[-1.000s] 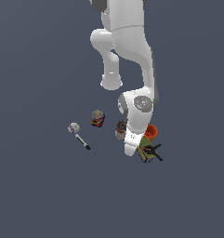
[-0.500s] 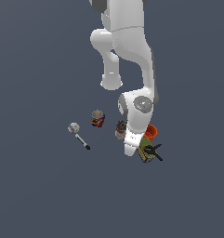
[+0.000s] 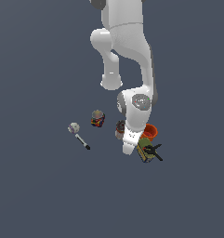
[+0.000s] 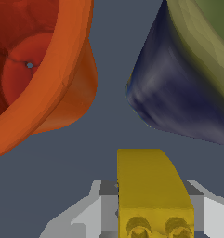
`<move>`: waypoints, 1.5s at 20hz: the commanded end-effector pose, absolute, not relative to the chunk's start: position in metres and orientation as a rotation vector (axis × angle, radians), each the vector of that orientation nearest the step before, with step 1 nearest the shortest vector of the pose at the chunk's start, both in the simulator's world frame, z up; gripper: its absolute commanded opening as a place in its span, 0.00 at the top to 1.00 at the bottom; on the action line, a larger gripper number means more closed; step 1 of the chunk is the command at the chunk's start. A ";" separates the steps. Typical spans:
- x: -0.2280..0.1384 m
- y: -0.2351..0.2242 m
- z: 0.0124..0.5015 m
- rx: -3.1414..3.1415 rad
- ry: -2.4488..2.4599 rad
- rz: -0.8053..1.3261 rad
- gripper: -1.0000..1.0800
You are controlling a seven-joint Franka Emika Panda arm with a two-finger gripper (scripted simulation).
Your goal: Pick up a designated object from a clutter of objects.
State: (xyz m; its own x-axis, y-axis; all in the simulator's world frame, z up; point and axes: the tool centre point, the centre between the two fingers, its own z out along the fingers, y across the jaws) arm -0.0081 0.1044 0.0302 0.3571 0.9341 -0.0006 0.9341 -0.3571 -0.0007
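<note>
The arm has moved only slightly since the earlier frames: it stays low over the clutter. Only the wrist view shows the yellow piece (image 4: 153,186), clamped between the closed pincer (image 4: 153,209) fingers, its long axis pointing toward the gap between orange cup (image 4: 34,69) and box (image 4: 187,69).

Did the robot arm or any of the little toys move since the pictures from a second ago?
Only the arm moved, slightly. The white arm's end effector hangs low in almost the same spot beside the orange cup, and the small white ball, the black-tipped stick and the multicoloured can lie where they were.
</note>
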 end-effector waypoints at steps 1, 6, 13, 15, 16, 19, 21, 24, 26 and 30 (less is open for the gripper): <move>-0.010 0.098 0.038 -2.589 -1.781 0.000 1.00; -0.018 0.080 0.059 -2.589 -1.781 0.000 1.00; -0.036 0.041 0.106 -2.589 -1.782 0.001 1.00; -0.041 0.029 0.121 -2.589 -1.782 0.000 1.00; -0.044 0.022 0.129 -2.589 -1.782 0.000 1.00; -0.052 0.003 0.152 -2.588 -1.781 -0.001 1.00; -0.058 -0.010 0.169 -2.587 -1.781 -0.002 1.00; -0.067 -0.031 0.195 -2.586 -1.780 -0.004 1.00; -0.074 -0.046 0.213 -2.585 -1.780 -0.005 1.00; -0.087 -0.077 0.251 -2.584 -1.780 -0.007 1.00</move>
